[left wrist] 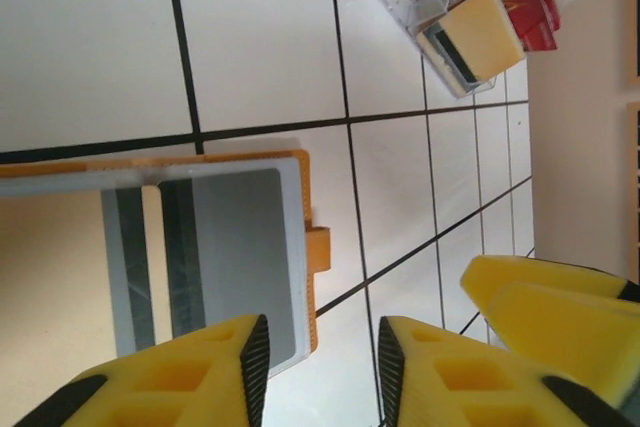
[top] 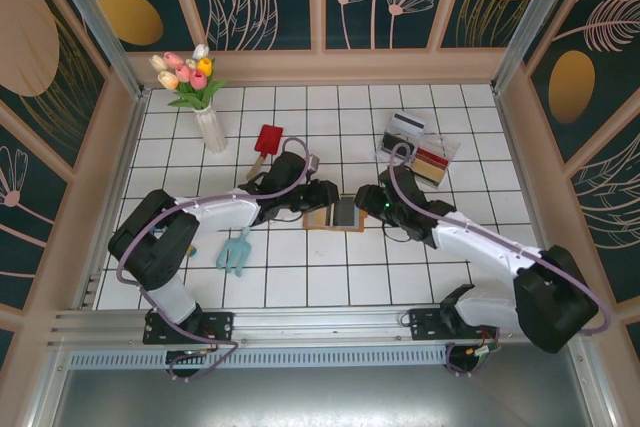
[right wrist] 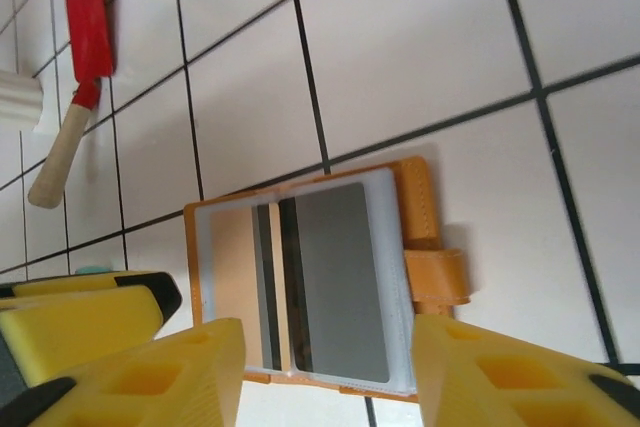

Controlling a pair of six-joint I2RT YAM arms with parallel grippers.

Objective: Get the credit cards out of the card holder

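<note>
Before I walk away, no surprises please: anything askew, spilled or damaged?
Nothing serious. The clear tray sits skewed to the tile lines; the card holder lies open and flat, the vase upright.

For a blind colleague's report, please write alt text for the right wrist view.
An orange-brown card holder lies open on white tiles, showing a grey card with a dark stripe. Two yellow fingers stand apart at the bottom edge, one on each side of it. A red wooden-handled tool lies upper left.
</note>
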